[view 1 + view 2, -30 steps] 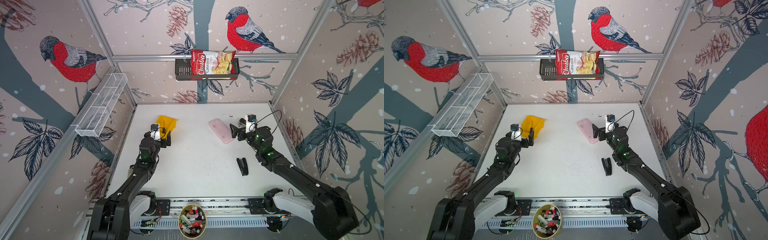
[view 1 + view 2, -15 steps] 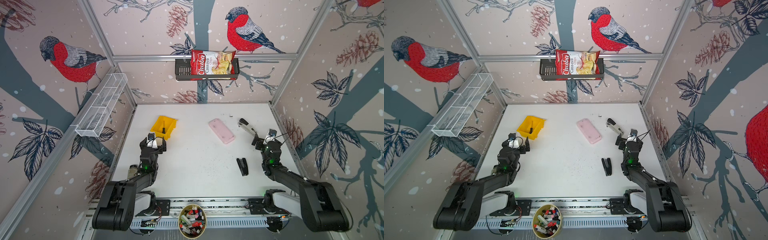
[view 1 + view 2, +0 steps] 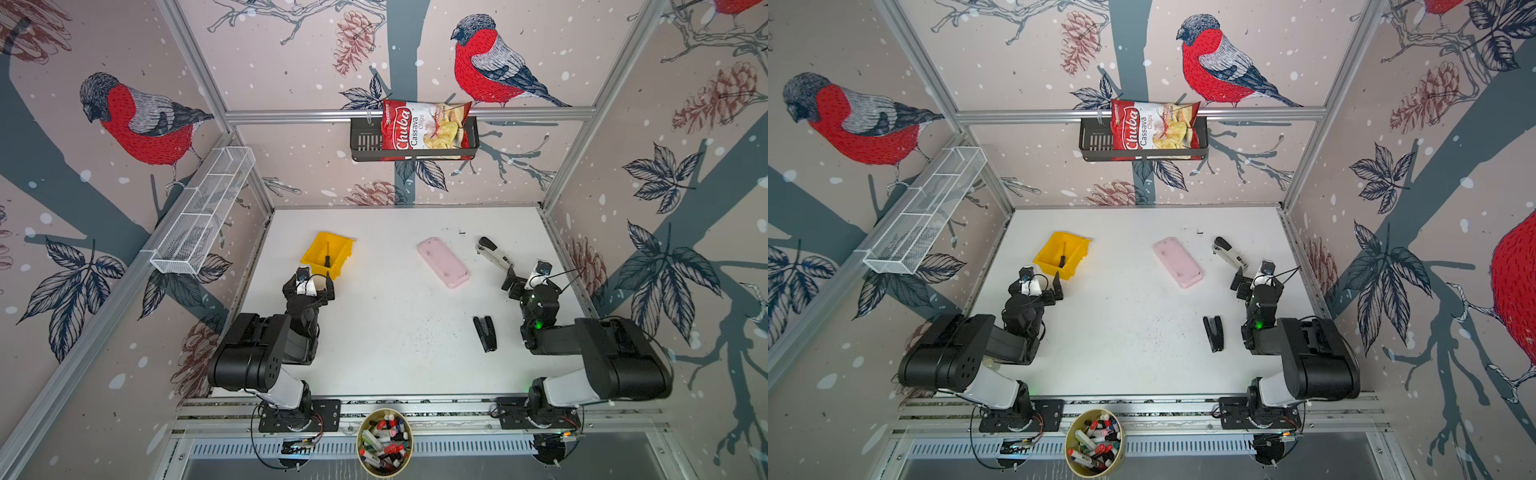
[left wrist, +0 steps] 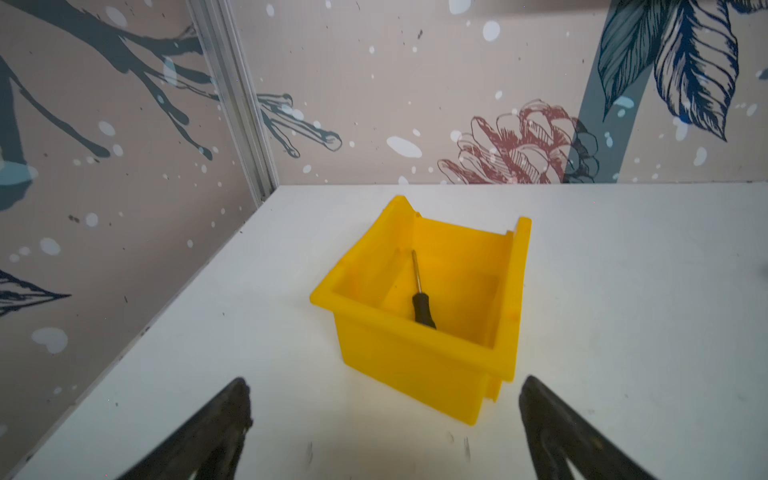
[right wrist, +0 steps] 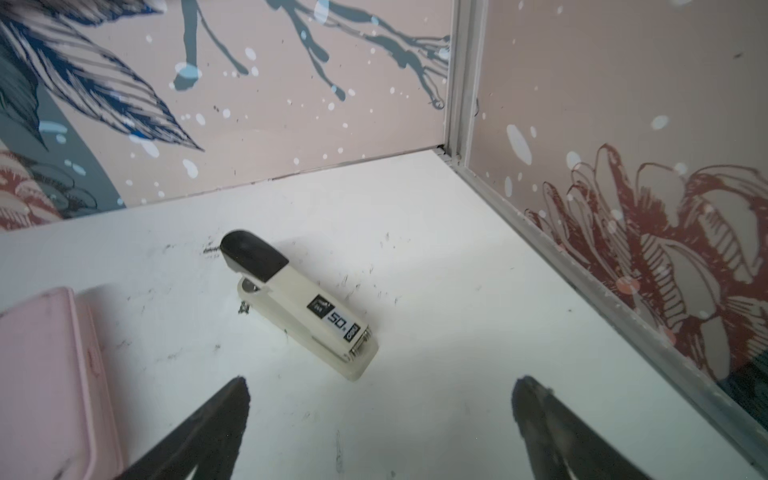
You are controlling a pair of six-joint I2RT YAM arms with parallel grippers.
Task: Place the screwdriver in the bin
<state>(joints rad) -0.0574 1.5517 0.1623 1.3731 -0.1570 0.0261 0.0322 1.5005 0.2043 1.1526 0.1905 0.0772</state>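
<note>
The screwdriver lies inside the yellow bin, its handle by the near wall. The bin stands on the desk toward the far left corner. The left claw hangs released just before the bin, holding nothing. The right claw gapes empty near a white stapler by the right edge.

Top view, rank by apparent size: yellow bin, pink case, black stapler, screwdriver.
1. bin and pink case: they look about alike, so no ranking between them.
2. black stapler
3. screwdriver, lying inside the bin
</note>
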